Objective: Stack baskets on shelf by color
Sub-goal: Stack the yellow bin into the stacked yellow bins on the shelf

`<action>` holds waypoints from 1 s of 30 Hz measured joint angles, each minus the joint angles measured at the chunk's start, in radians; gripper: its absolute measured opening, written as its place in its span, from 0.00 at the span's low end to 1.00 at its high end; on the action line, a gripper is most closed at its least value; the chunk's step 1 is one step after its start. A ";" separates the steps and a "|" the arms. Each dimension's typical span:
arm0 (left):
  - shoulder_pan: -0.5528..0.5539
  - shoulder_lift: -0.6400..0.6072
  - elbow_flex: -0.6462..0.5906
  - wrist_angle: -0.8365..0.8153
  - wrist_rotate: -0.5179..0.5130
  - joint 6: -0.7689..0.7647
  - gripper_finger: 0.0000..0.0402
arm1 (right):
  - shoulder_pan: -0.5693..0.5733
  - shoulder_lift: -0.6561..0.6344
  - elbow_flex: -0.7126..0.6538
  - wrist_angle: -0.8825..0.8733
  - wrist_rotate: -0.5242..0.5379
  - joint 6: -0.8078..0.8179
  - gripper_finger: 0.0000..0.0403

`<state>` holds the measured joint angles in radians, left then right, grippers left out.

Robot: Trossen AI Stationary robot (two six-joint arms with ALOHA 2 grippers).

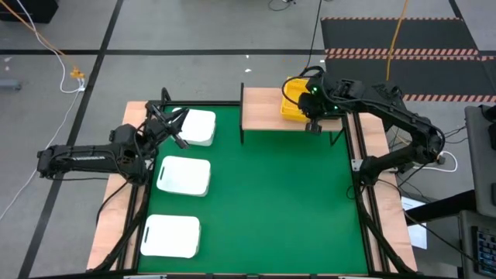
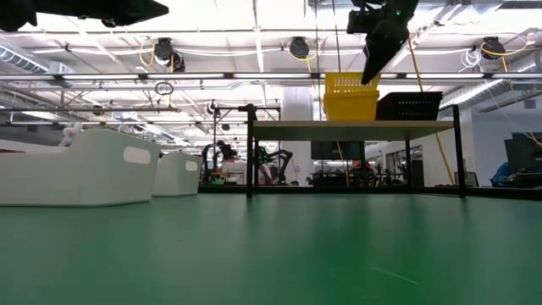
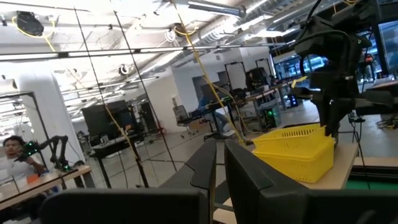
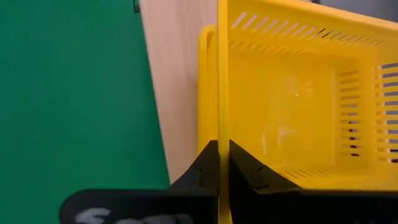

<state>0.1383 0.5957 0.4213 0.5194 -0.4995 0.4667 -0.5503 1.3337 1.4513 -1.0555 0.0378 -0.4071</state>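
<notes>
Right gripper [image 4: 219,163]: jaws pinching yellow basket [image 4: 298,99] wall — on shelf [image 1: 260,108].
Left gripper [image 3: 219,163]: jaws nearly closed, empty — raised over tabletop's left side.

White rounded-corner plastic baskets: three, on the green table — one at the far end [image 1: 197,128], one in the middle [image 1: 184,175], one nearest [image 1: 171,235].
Yellow mesh-sided plastic baskets: at least two nested in one stack [image 2: 351,95] on the shelf; exact number cannot be told.
Black mesh-sided plastic baskets: one dark block [image 2: 408,105] on the shelf; how many are stacked cannot be told.
Light wooden shelves on thin black legs: one [image 1: 262,109].
Dark robot arms: two.
</notes>
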 joint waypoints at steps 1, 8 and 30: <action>0.000 0.000 0.000 0.000 0.000 0.000 0.09 | 0.000 0.002 -0.003 0.002 -0.004 0.000 0.00; 0.000 0.000 0.000 0.000 0.000 0.000 0.09 | 0.000 0.004 -0.049 0.007 -0.016 -0.098 0.03; 0.000 0.000 0.000 0.000 0.000 0.009 0.09 | 0.004 -0.131 -0.057 0.144 0.001 -0.144 0.25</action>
<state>0.1379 0.5957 0.4213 0.5194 -0.4992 0.4755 -0.5465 1.2026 1.3945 -0.9114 0.0384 -0.5508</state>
